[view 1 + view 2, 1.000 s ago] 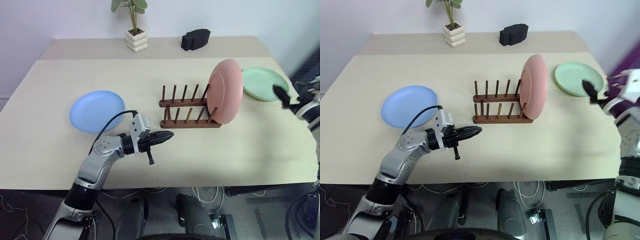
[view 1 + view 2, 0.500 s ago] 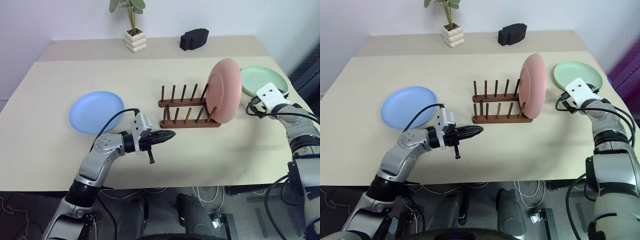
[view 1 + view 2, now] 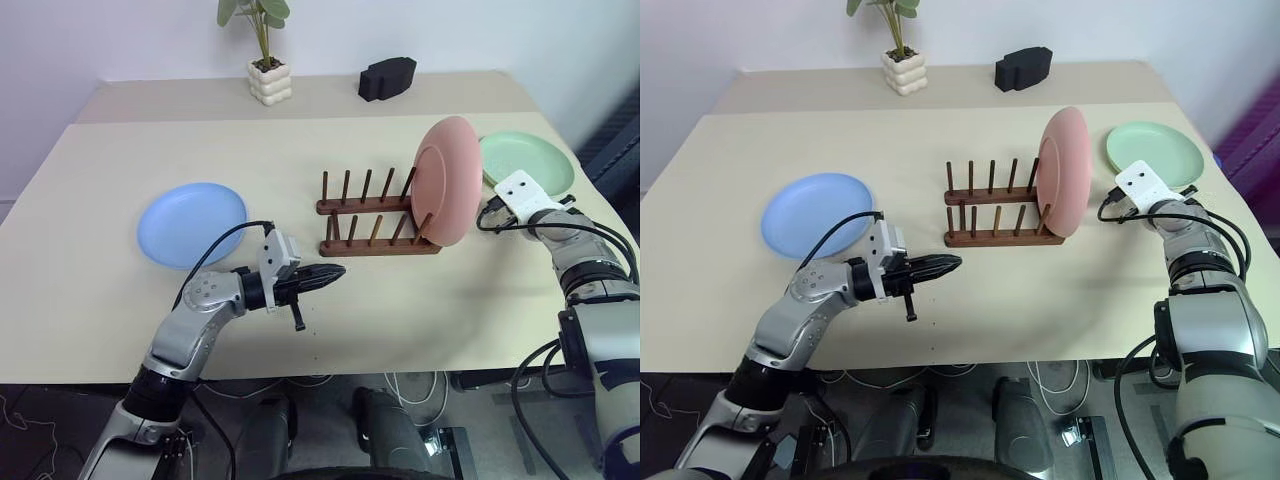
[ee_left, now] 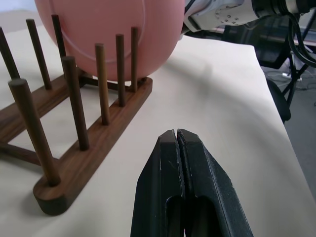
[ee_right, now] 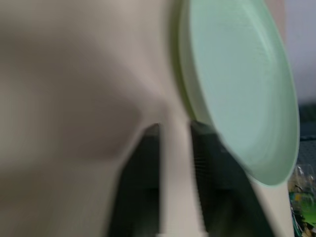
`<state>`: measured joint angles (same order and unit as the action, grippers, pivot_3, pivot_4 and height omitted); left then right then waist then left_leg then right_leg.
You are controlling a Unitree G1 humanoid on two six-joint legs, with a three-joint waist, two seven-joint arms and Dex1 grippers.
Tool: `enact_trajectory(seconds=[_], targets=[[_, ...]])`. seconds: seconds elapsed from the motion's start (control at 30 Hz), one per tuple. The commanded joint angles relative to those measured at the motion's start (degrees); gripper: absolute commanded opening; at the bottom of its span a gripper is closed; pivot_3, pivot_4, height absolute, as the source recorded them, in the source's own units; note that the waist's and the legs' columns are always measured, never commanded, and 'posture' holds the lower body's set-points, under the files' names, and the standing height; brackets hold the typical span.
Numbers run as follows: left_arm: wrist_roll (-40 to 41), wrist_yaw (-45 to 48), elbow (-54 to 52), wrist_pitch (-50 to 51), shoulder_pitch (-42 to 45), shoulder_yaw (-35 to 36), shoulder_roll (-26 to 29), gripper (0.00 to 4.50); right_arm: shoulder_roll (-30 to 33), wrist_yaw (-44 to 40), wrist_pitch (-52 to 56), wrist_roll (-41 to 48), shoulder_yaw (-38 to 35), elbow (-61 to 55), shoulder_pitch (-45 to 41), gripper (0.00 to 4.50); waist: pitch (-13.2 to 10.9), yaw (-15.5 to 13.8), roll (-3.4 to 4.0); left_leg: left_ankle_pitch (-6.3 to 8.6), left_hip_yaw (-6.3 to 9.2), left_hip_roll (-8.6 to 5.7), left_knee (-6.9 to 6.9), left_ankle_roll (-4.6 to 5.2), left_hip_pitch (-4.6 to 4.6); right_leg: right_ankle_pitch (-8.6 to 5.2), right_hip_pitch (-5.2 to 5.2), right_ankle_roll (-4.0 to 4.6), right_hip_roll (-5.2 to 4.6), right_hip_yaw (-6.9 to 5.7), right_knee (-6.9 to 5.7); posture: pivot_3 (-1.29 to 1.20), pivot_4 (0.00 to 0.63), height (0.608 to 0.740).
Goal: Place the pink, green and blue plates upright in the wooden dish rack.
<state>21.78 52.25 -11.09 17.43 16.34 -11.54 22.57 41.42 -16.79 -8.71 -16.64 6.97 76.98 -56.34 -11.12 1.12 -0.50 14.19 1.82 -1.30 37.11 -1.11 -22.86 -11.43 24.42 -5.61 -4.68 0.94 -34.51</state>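
**Layout before the lift of the 2nd plate, nearest item first.**

- The left gripper (image 3: 338, 270) hangs level over the front of the bench (image 3: 450, 310). Its fingers (image 4: 170, 163) are pressed together on nothing and point across toward the rack.
- The blue plate (image 3: 192, 222) lies flat on the left of the bench, beside the left arm and well apart from the rack.
- The wooden rack (image 3: 365, 245) stands mid-bench. Its 2 rails run left to right.
- The pink plate (image 3: 452, 180) stands upright in the rack's rightmost slot. The slots to its left are free.
- The right gripper (image 5: 175, 143) is low over the bench, just right of the pink plate. The blurred wrist view shows its 2 fingers a little apart, with only bench between them.
- The green plate (image 3: 535, 160) lies flat at the far right. Its near rim is at the tip of 1 finger, not between the 2.

The next move likely depends on this: the plate lies just ahead of the right fingers and slightly to 1 side, so its thin rim has to come into the gap. The right arm is far nearer to it than the left.
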Motion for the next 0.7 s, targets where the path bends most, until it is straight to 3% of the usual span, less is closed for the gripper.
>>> enact_trajectory(seconds=[0.03,0.43,0.57,0.7], targets=[[0.68,-0.20,-2.49,0.05,-0.08,0.94,0.43,0.00,1.03,0.96,-0.90,0.42,-1.52,-0.24,-0.36,0.01,0.00,0.02,0.00,0.00,0.00,0.00,0.00,0.00,0.00,0.00,0.00,0.00,0.00,0.00,0.00,0.00,0.150,0.736],[0.94,0.24,-2.27,0.61,0.32,0.52,0.48,0.00,4.07,-1.22,-3.39,5.52,-7.76,-2.12,4.62,0.01,0.00,0.03,0.00,0.00,-0.05,-0.01,0.00,0.00,0.02,0.01,0.00,-0.01,0.00,0.05,0.01,0.00,0.150,0.736],[0.67,1.06,-0.78,0.27,1.87,-0.18,-0.19,0.00,3.88,-3.45,-3.70,8.05,-10.51,-2.56,5.13,1.29,0.00,0.11,0.00,0.01,-0.06,0.01,-0.01,0.02,0.09,0.01,-0.06,-0.02,0.02,0.05,0.00,0.00,0.150,0.736],[0.47,1.78,0.40,-0.01,2.95,-0.36,-0.57,0.00,3.18,-2.82,-3.70,7.14,-10.04,-2.45,4.60,3.34,0.00,0.10,0.00,0.01,-0.11,0.01,-0.02,0.02,0.14,0.00,-0.09,-0.01,0.02,0.10,0.00,0.00,0.150,0.736]])
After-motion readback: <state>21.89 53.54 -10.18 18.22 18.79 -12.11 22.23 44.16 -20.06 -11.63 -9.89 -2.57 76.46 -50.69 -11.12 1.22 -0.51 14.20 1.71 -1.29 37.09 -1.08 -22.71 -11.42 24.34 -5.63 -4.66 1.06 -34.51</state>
